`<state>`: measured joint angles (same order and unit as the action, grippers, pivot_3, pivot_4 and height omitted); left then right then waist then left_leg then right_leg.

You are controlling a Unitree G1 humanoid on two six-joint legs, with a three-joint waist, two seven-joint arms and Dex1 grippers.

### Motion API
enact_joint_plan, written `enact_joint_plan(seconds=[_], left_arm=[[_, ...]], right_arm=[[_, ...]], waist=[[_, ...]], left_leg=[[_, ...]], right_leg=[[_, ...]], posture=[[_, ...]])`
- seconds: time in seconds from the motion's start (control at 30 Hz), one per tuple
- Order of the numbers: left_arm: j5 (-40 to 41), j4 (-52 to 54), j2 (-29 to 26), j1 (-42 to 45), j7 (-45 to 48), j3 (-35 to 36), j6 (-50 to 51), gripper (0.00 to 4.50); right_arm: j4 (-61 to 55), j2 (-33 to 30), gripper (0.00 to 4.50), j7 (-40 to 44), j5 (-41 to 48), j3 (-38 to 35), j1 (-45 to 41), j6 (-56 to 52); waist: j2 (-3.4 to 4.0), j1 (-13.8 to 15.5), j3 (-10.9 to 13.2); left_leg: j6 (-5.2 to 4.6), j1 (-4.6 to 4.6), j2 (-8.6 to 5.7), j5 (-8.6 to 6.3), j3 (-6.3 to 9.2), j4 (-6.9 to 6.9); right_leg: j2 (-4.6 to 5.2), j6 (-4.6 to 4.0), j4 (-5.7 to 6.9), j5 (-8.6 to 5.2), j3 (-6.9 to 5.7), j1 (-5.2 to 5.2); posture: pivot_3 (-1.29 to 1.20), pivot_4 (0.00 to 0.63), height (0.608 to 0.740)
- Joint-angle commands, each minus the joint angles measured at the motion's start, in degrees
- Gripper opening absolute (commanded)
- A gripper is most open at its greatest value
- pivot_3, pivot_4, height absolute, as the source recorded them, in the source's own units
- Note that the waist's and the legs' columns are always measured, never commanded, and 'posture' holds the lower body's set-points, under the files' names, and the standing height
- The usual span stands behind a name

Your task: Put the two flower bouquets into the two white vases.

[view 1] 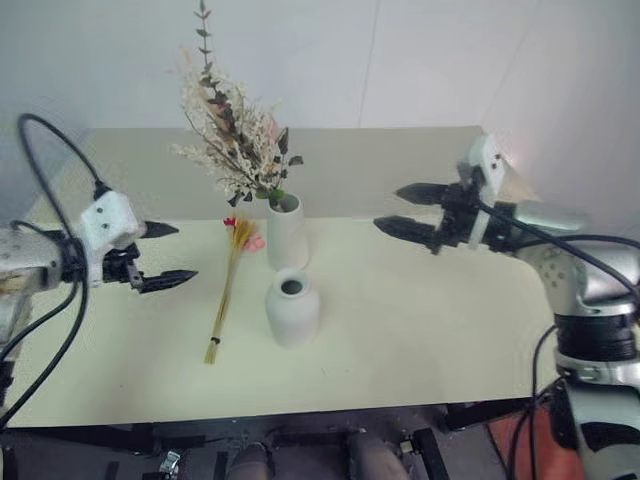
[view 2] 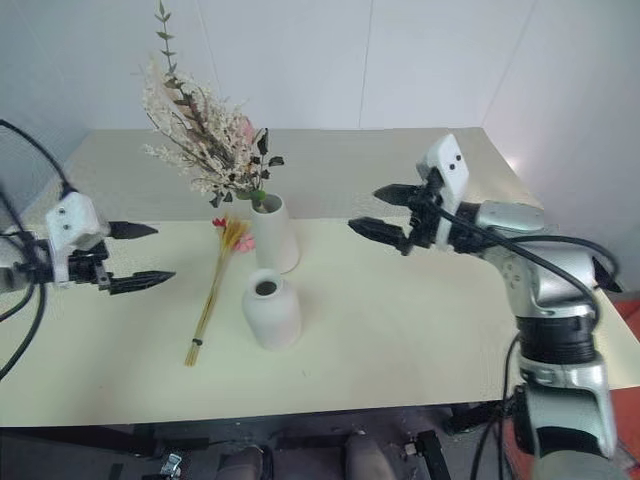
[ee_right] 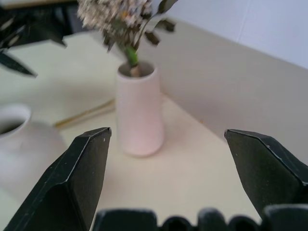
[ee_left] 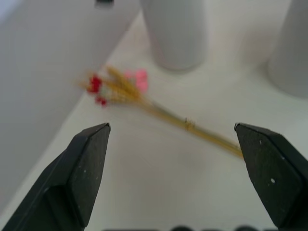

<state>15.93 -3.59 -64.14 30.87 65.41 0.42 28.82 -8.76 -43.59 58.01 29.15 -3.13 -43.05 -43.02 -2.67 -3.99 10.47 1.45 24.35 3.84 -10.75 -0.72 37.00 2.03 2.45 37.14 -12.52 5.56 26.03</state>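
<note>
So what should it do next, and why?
Probably lower the open left gripper onto the thin bouquet lying on the table. The bushy bouquet already stands in the tall vase; the short vase is empty.

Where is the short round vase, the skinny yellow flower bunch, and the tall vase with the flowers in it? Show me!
short round vase point(view 1: 292, 312), left eye view, on its rounded body.
thin yellow bunch point(view 1: 226, 290), left eye view, midway along its stems.
tall vase point(view 1: 287, 237), left eye view, on its white side.
</note>
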Motion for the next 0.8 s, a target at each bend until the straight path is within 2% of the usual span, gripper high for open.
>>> enact_joint_plan(seconds=[0.03, 0.3, 0.4, 0.57, 0.6, 0.67, 0.8], left_arm=[[-2.89, 1.01, 0.31, 6.82, -0.28, -6.81, 13.9, 4.5], [-5.63, -4.04, 10.47, 18.16, -5.35, -16.95, 33.74, 4.5], [-9.08, -9.4, 14.16, 20.25, -8.86, -20.89, 34.93, 4.5], [-10.38, -14.33, 19.32, 22.24, -11.66, -21.71, 35.3, 4.5], [-10.52, -15.44, 20.64, 22.66, -12.69, -21.32, 35.25, 4.1], [-10.68, -16.89, 22.24, 23.36, -13.78, -20.73, 35.31, 3.59], [-10.51, -17.94, 23.06, 23.94, -14.63, -19.43, 35.6, 2.37]], right_arm=[[-4.99, -4.98, 4.48, 6.59, 2.98, -1.98, 0.51, 2.03], [-8.28, -13.55, 4.48, 16.02, 6.28, -4.28, 4.14, 4.91], [-8.34, -15.07, 4.48, 17.15, 6.97, -5.08, 4.72, 5.63], [-8.32, -16.37, 4.48, 17.74, 7.51, -5.86, 5.04, 5.9], [-8.35, -16.64, 4.5, 17.77, 7.57, -6.02, 5.14, 5.87], [-8.46, -17.21, 4.5, 18.01, 7.71, -6.25, 5.35, 5.79], [-8.55, -18.65, 4.5, 18.9, 7.65, -6.86, 6.37, 6.01]], waist=[[0.0, 0.1, 0.0], [-0.01, 0.72, 0.0], [-0.01, 0.67, 0.0], [0.0, 0.8, 0.0], [0.0, 0.99, 0.0], [0.0, 1.44, 0.0], [0.0, 1.65, 0.0]], left_leg=[[0.0, 0.01, 0.0, 0.0, 0.01, 0.01], [-0.01, 0.05, -0.02, 0.0, 0.04, 0.06], [-0.01, 0.01, -0.04, 0.0, 0.05, 0.11], [-0.01, -0.01, -0.05, 0.0, 0.07, 0.12], [-0.01, -0.02, -0.07, 0.0, 0.07, 0.12], [-0.01, -0.03, -0.07, 0.0, 0.07, 0.15], [-0.01, -0.02, -0.08, 0.0, 0.08, 0.18]], right_leg=[[-0.01, 0.01, 0.0, -0.01, 0.0, 0.0], [-0.01, 0.07, -0.01, -0.05, 0.0, -0.01], [-0.01, 0.07, 0.05, -0.04, 0.02, -0.03], [-0.01, 0.06, 0.05, -0.04, 0.01, -0.06], [-0.01, 0.06, 0.05, -0.04, 0.02, -0.07], [-0.01, 0.06, 0.05, -0.04, 0.02, -0.08], [-0.01, 0.06, 0.05, -0.03, 0.01, -0.11]], posture=[[0.0, 0.15, 0.74], [0.0, 0.15, 0.74], [0.0, 0.15, 0.74], [0.0, 0.15, 0.74], [0.0, 0.15, 0.74], [0.0, 0.15, 0.74], [0.0, 0.15, 0.74]])
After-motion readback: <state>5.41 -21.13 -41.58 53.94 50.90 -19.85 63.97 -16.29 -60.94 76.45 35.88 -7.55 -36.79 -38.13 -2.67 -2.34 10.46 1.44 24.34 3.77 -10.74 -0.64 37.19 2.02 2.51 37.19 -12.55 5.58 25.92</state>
